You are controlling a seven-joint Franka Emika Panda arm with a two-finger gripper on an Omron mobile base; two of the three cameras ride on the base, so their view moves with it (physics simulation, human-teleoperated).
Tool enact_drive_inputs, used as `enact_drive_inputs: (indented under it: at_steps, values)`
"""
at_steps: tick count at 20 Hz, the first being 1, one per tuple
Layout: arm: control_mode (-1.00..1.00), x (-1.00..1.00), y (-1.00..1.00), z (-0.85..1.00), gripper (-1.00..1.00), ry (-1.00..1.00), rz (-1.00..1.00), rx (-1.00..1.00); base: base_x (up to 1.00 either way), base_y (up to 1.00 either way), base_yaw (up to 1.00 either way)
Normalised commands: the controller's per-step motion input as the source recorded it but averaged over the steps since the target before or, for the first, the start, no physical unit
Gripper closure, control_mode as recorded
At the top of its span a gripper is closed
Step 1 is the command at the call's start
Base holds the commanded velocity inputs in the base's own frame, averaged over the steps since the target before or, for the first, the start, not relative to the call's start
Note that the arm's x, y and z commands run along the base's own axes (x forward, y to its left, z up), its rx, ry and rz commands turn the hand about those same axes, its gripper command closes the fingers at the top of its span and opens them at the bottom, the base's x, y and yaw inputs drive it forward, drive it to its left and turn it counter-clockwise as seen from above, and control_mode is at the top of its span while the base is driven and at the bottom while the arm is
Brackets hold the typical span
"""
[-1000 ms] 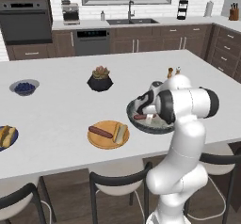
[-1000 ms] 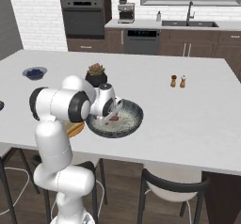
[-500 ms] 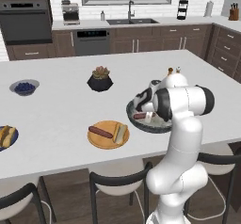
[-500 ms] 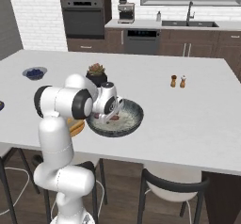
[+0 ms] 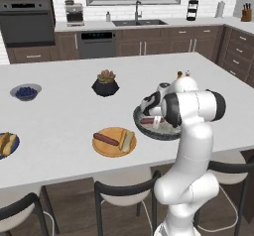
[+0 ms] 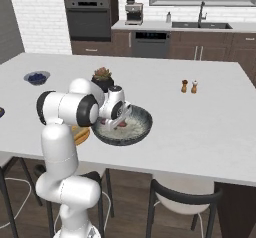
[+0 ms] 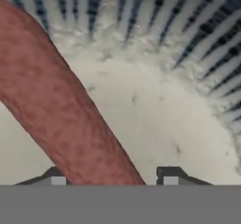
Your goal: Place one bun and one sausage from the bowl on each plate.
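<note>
The dark grey bowl (image 5: 166, 133) (image 6: 137, 129) sits near the counter's front edge, and my gripper (image 5: 151, 117) (image 6: 114, 120) (image 7: 113, 178) reaches down into it. In the hand view a reddish-brown sausage (image 7: 61, 110) lies slantwise on the bowl's pale floor (image 7: 155, 119). It passes between my two fingertips (image 7: 168, 176), with a narrow gap left at the right one. The orange plate (image 5: 113, 150) (image 6: 81, 135) left of the bowl carries a sausage (image 5: 105, 139) and a bun (image 5: 127, 140). The blue plate (image 5: 16, 143) at the far left also holds a bun and a sausage.
A black plant pot (image 5: 105, 84) (image 6: 102, 77) stands behind the bowl. A small blue-filled bowl (image 5: 26, 91) (image 6: 36, 77) sits at the back left. Two shakers (image 5: 183, 74) (image 6: 189, 86) stand to the right. Stools line the counter's near edge.
The hand has stayed low in the bowl with hardly any shift. The plates and what lies on them have not moved.
</note>
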Motion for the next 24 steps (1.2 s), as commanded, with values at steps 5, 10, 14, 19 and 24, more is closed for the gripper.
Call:
enact_drive_inputs:
  at_steps: [5,10,14,19,24]
  values:
    - [-1.0,-0.32,-0.13,0.49,1.0,0.0,-0.16,0.0,0.0,0.0,0.0]
    - [-1.0,-0.5,-0.16,0.73,1.0,0.0,-0.36,0.0,0.0,0.0,0.0]
    - [-1.0,-0.46,-0.16,0.76,1.0,0.03,-0.46,0.0,0.0,0.0,0.0]
    - [-1.0,-0.56,-0.22,0.6,1.0,0.04,-0.5,0.07,0.0,0.0,0.0]
    - [-1.0,-0.61,-0.07,0.6,1.0,0.0,-0.42,0.11,0.0,0.0,0.0]
